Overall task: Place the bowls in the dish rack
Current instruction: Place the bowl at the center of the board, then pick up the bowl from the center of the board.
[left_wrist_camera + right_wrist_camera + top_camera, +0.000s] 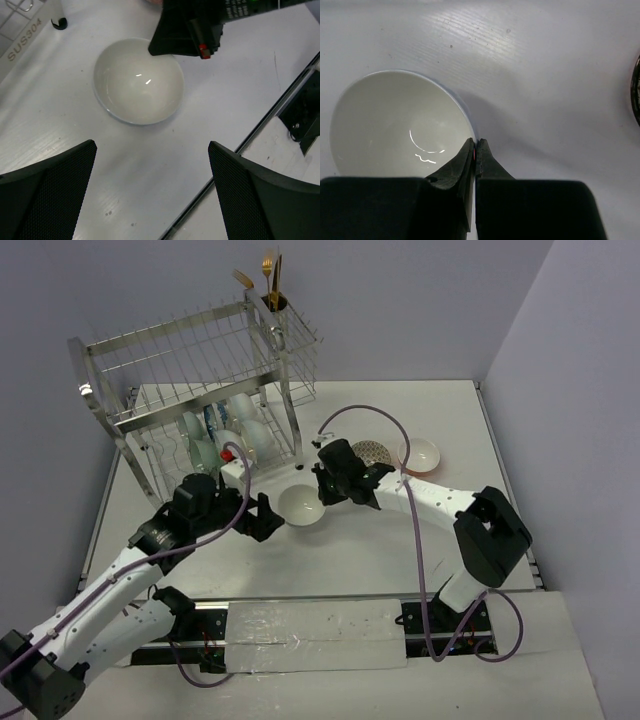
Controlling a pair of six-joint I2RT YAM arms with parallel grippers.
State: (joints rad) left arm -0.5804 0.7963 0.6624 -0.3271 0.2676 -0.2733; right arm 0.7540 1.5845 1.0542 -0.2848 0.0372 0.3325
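- White table (180, 540) carries everything. The dish rack stands on its far left part.
- Silver wire dish rack (200, 360) has two tiers on legs. Its long axis runs left to right across the far side of the table.
- Left arm (120, 580) reaches in towards the rack's front. The left gripper (265, 520) has its fingers spread wide and holds nothing. In the wrist view the loose white bowl lies ahead of the fingers, not between them.
- Right arm (440, 505) bends in from the right of the rack. The right gripper (475, 142) is closed, its fingers pressed together. The tips sit right at the loose bowl's rim, on its right side. They hold the rim.
- Racked bowls (235, 430), white and teal, stand on edge between the tines of the rack's lower tier.
- Loose white bowl (301, 506) is held by its rim in the right gripper, just in front of the rack's right front leg. It is upright with its mouth up, and being round it has no long axis.
- Second bowl (419, 454), white inside with a reddish edge, sits mouth up well to the right of the rack.
- Brown-patterned round piece (370, 451) lies between that bowl and the rack. Which way it faces cannot be told.
- Gold utensils (270, 280) stand upright in a cup at the rack's top right corner.
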